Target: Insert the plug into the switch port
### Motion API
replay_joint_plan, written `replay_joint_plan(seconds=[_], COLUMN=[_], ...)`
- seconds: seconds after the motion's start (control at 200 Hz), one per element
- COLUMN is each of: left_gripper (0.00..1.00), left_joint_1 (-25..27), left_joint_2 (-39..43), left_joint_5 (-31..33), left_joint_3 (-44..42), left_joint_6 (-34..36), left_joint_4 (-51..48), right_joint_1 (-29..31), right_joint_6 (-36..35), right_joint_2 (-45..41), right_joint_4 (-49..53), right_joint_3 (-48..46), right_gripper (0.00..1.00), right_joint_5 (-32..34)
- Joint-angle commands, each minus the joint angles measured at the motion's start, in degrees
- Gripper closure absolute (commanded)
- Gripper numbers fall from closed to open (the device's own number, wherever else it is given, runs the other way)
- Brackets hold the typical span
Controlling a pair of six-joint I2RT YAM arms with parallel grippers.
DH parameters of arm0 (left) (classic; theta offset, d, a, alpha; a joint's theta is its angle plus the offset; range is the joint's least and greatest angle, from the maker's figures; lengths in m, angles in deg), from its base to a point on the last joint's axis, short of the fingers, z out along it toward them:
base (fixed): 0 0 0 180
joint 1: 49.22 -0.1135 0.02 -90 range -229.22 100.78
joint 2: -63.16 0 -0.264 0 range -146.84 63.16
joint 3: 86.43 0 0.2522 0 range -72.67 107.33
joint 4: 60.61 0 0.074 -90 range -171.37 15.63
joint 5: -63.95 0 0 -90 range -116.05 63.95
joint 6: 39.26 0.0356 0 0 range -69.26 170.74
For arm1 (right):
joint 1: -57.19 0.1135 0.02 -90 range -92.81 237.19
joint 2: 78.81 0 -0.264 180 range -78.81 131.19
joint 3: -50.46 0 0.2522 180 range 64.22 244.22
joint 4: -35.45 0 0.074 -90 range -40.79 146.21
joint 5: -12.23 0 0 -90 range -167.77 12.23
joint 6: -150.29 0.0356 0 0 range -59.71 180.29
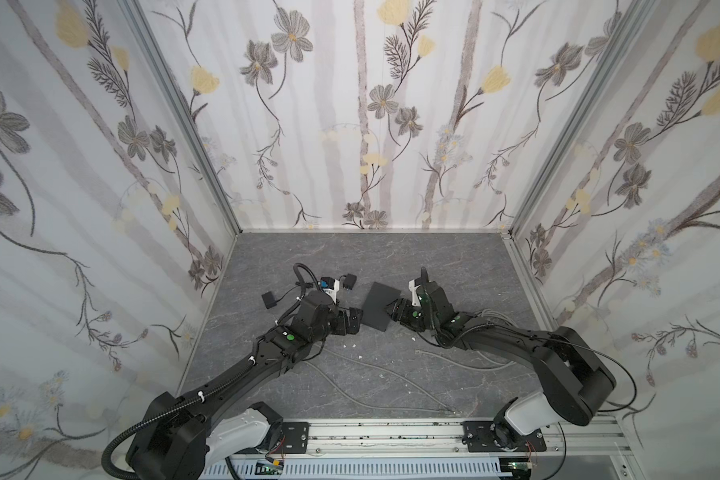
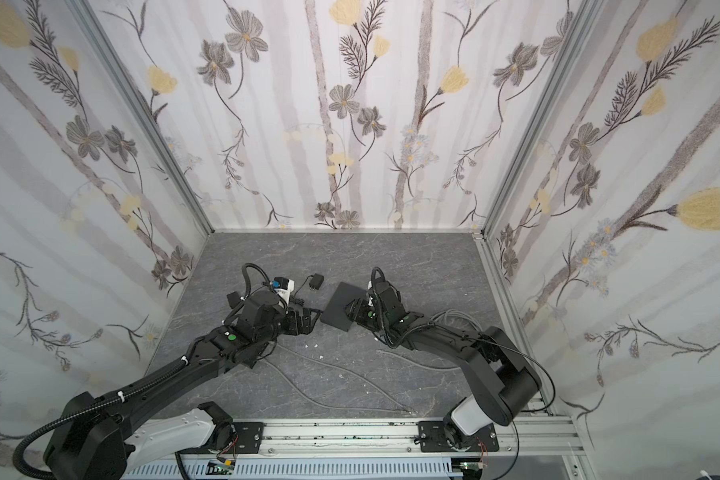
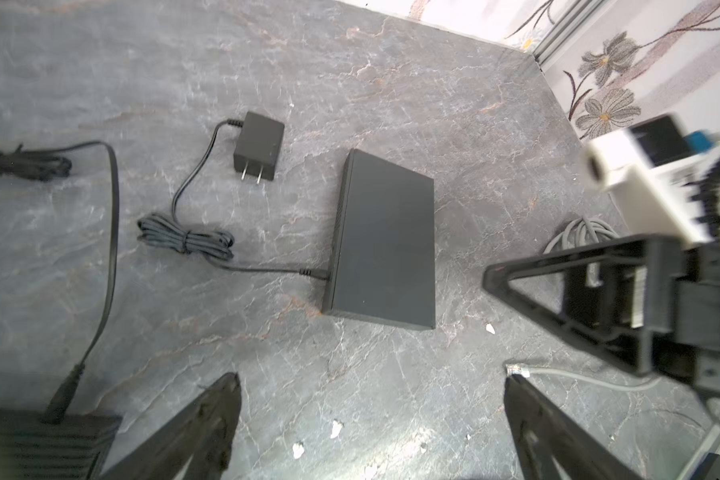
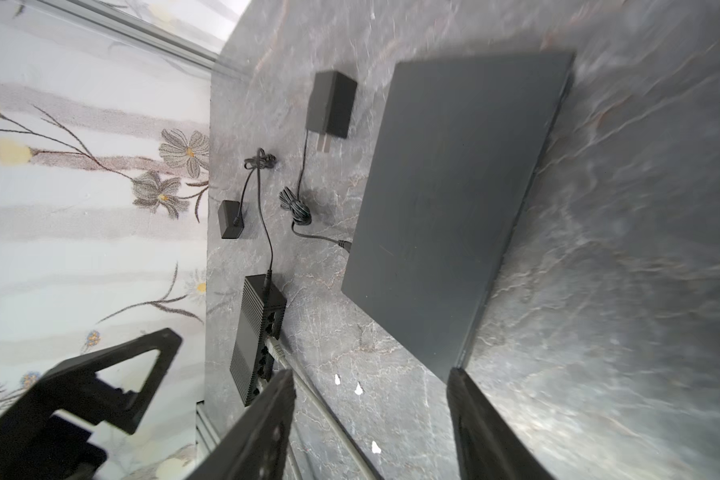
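A small ribbed black switch (image 4: 253, 332) lies on the grey table, its row of ports showing, with a grey cable (image 4: 308, 390) plugged into one port. In both top views my left arm hides it. A loose clear plug (image 3: 516, 369) (image 1: 420, 352) on a grey cable end lies on the table, just off one fingertip of my left gripper (image 3: 371, 386), which is wide open and empty. My right gripper (image 4: 371, 376) is open too, with nothing between its fingers. One of its fingertips is at a corner of a flat black box (image 4: 454, 199) (image 1: 378, 306). In both top views the two grippers (image 1: 352, 322) (image 1: 393, 311) flank that box.
A black power adapter (image 3: 258, 145) with a bundled cord is plugged into the flat box. A smaller adapter (image 4: 230, 219) feeds the ribbed switch. Coiled grey cable (image 1: 491, 322) lies behind my right arm, and another cable end (image 1: 449, 411) near the front rail. White chips (image 1: 350, 345) dot the table.
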Motion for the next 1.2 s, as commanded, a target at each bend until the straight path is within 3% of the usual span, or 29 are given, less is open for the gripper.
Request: replay_joint_plan(seconds=[0.0, 0.13, 0.23, 0.3, 0.4, 0.48, 0.55, 0.61, 0.685, 0.809, 0.979, 1.199], left_gripper=[0.00, 0.00, 0.00, 0.00, 0.00, 0.00, 0.00, 0.00, 0.00, 0.00, 0.00, 0.00], left_joint_1=[-0.1, 0.0, -0.1, -0.1, -0.1, -0.1, -0.1, 0.0, 0.0, -0.1, -0.2, -0.1], left_joint_2=[1.5, 1.0, 1.0, 1.2, 1.1, 0.9, 1.1, 1.8, 3.1, 5.6, 8.6, 10.2], left_joint_5=[-4.5, -7.4, -8.7, -8.2, -8.3, -9.0, -9.8, -10.2, -10.0, -9.2, -6.9, -5.7], left_joint_3=[-5.7, -7.4, -7.3, -7.6, -8.0, -7.8, -7.1, -6.8, -6.7, -7.0, -7.5, -8.7], left_joint_6=[-4.3, -4.3, -4.7, -5.0, -5.1, -4.9, -4.6, -4.0, -3.3, -1.8, 1.1, 1.1], left_joint_4=[13.1, 16.9, 17.0, 16.4, 16.2, 15.8, 14.9, 14.0, 13.1, 11.7, 9.6, 10.6], right_joint_1=[-0.7, 2.0, 4.1, 4.2, 2.4, -0.6, 0.7, 2.9, 5.0, 5.8, 6.8, 6.8], right_joint_6=[-17.2, -31.3, -42.0, -42.7, -43.2, -44.0, -46.6, -49.5, -51.9, -55.2, -63.2, -65.6], right_joint_2=[-6.9, -13.0, -18.1, -21.7, -23.9, -20.2, -14.5, -7.9, -1.4, 5.8, 10.3, 11.2], right_joint_4=[16.6, 28.9, 27.5, 25.8, 25.6, 31.3, 39.4, 49.3, 57.5, 58.6, 57.2, 54.9], right_joint_3=[3.8, 5.4, -0.6, -4.4, -4.8, 0.2, 7.6, 14.8, 20.0, 21.2, 17.5, 16.7], right_gripper=[0.41, 0.40, 0.42, 0.46, 0.57, 0.59, 0.55, 0.52, 0.57, 0.65, 0.65, 0.68], right_joint_5=[7.2, 11.7, 8.6, 11.6, 8.4, 4.0, 3.3, 7.1, 14.9, 19.4, 25.4, 21.5])
